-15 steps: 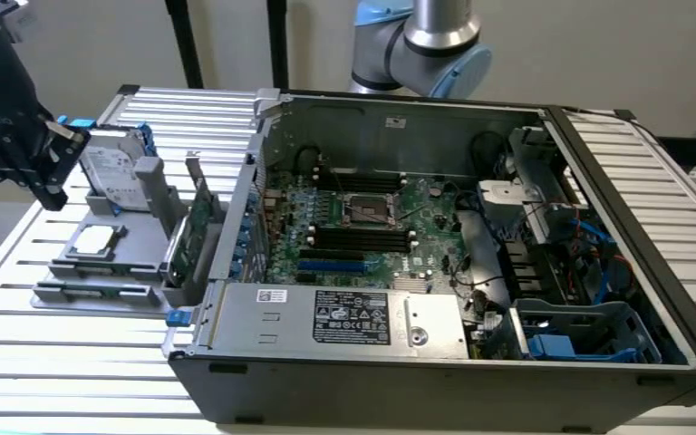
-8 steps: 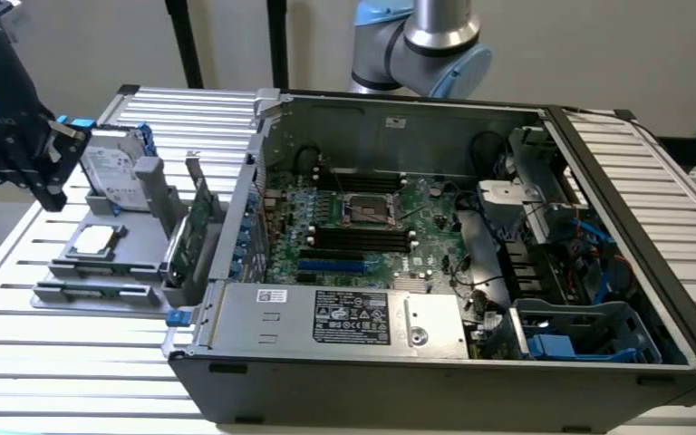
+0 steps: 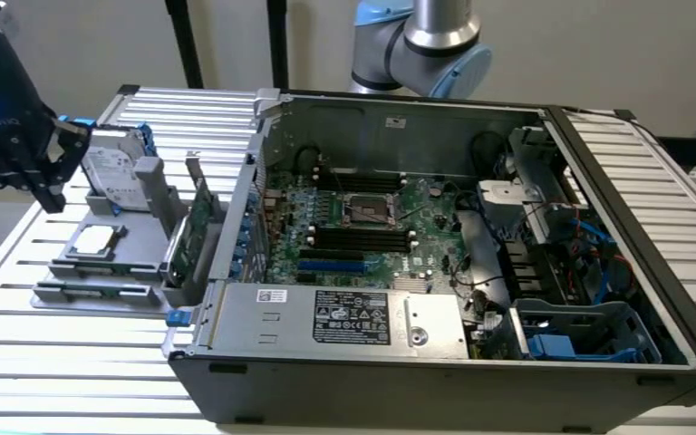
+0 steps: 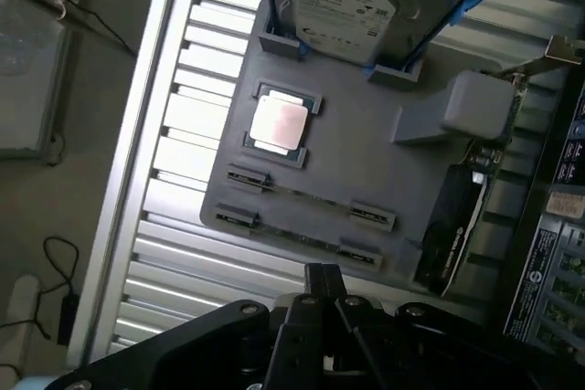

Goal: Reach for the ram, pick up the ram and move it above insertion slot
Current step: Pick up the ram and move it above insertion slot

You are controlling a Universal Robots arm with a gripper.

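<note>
On the exterior view's left, one grey fixture (image 3: pixel 142 231) (image 4: pixel 366 152) sits on the slatted desk (image 3: pixel 82 362). It carries one hard drive (image 3: pixel 112 172) (image 4: pixel 366 6) standing upright in a blue frame, one square processor chip (image 3: pixel 94 240) (image 4: pixel 279 123), one green expansion card (image 3: pixel 197 227) (image 4: pixel 457 226) on edge, and two slim holder rows along its near side. The ram (image 3: pixel 101 269) (image 4: pixel 306 196) stands edge-up in the farther of these rows, showing as a thin strip between two end clips. A second thin strip runs parallel in the nearer row. The ram's long axis lies left to right in the exterior view, roughly along the desk's near edge.

To the right of the fixture is one open computer case (image 3: pixel 445 381). On its board, the insertion slot (image 3: pixel 361 237) is one of a bank of parallel black sockets just near of the metal CPU socket (image 3: pixel 369 210). A similar bank lies on the socket's far side (too close-packed to count singly). These also run left to right, and a shorter blue slot (image 3: pixel 330 267) lies nearer.

One arm carries one claw (image 3: pixel 48 195) (image 4: pixel 322 273). It hangs high above the fixture's near side, close to the ram and apart from the hard drive. Its fingertips stand together with nothing between them.
</note>
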